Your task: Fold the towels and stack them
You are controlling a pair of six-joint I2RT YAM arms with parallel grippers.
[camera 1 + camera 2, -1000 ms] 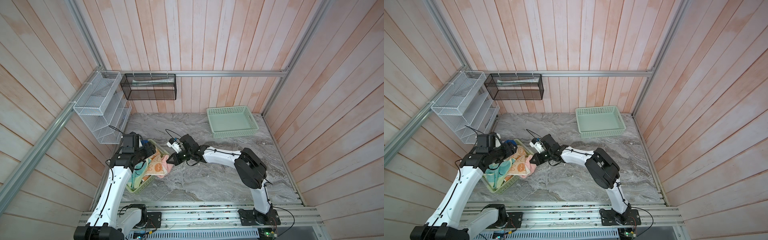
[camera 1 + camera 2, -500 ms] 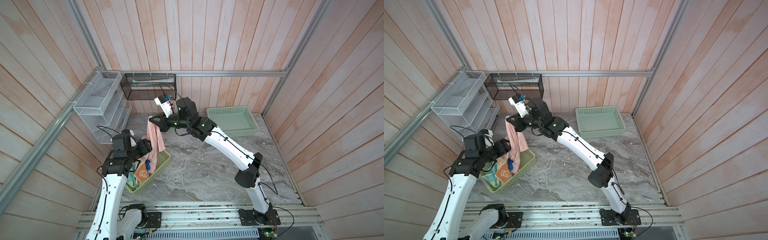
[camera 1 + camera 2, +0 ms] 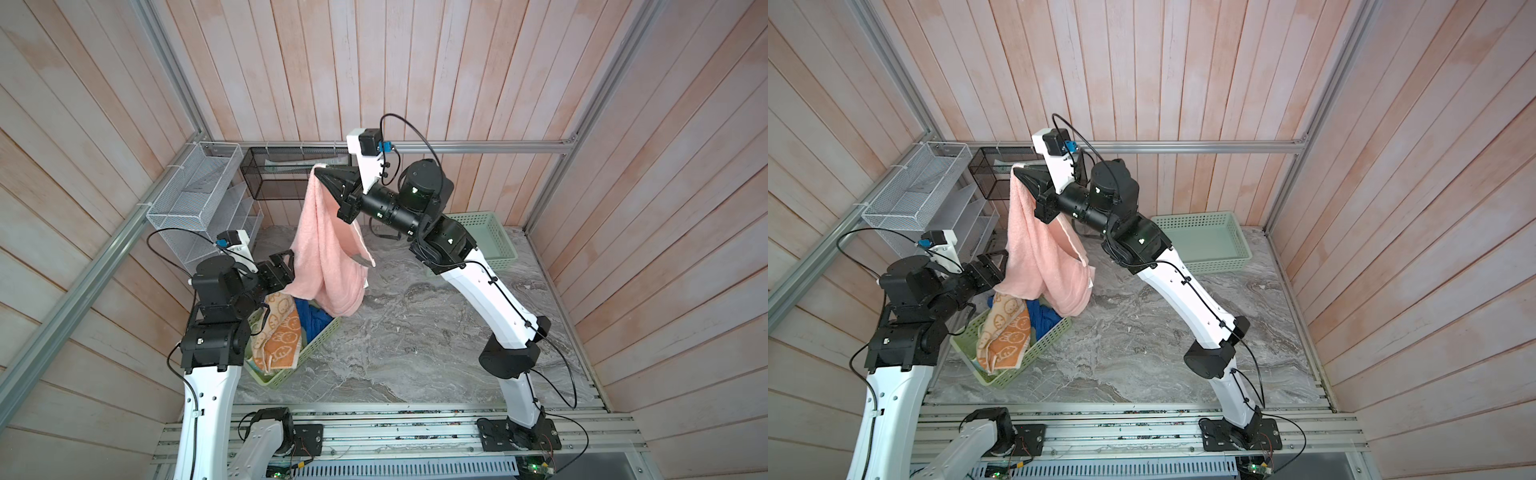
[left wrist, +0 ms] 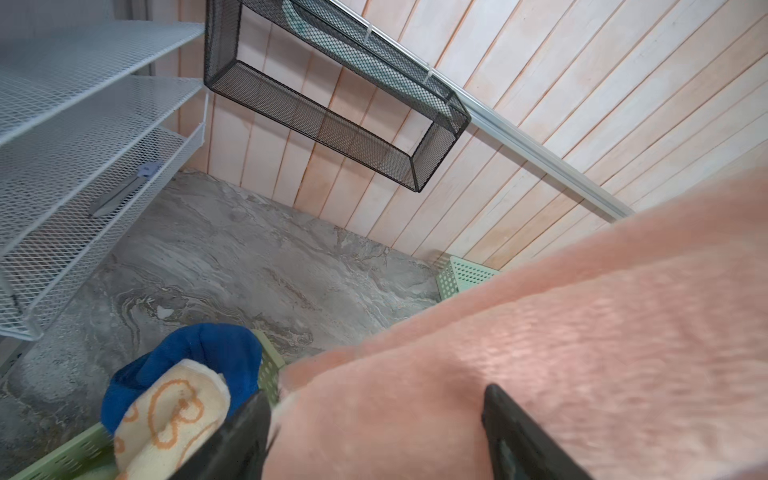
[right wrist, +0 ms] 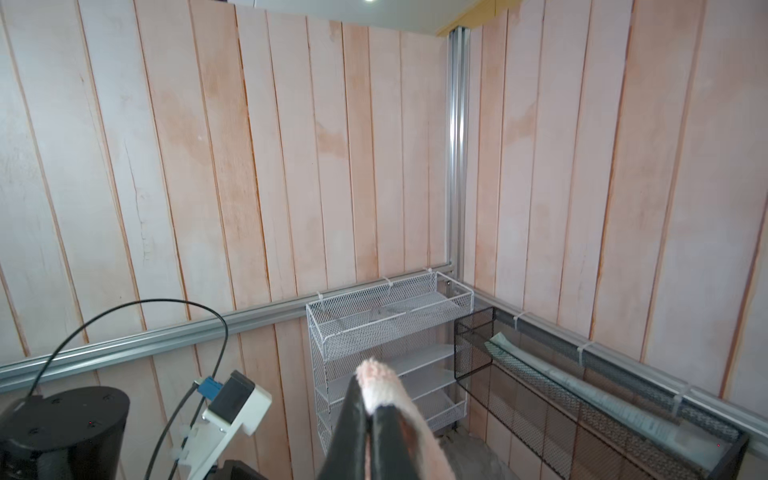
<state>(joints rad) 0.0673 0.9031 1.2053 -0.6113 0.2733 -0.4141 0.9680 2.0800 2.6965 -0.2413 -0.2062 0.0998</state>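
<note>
- Grey marbled tabletop (image 3: 415, 340).
- White wire-mesh tiered rack (image 3: 195, 195), against the left wall.
- Black mesh wall box (image 3: 274, 183), on the back wall.
- Far pale green perforated plastic basket (image 3: 500, 239), back right.
- Near pale green perforated plastic basket (image 3: 318, 343), front left.

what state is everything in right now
pink towel, unfolded, hanging from one pinched corner, lower edge reaching the left gripper
right gripper, shut on pink towel, held high
left gripper, open, towel edge between its jaws
orange bunny towel, crumpled in near basket
blue towel, crumpled in near basket
far basket, empty
</note>
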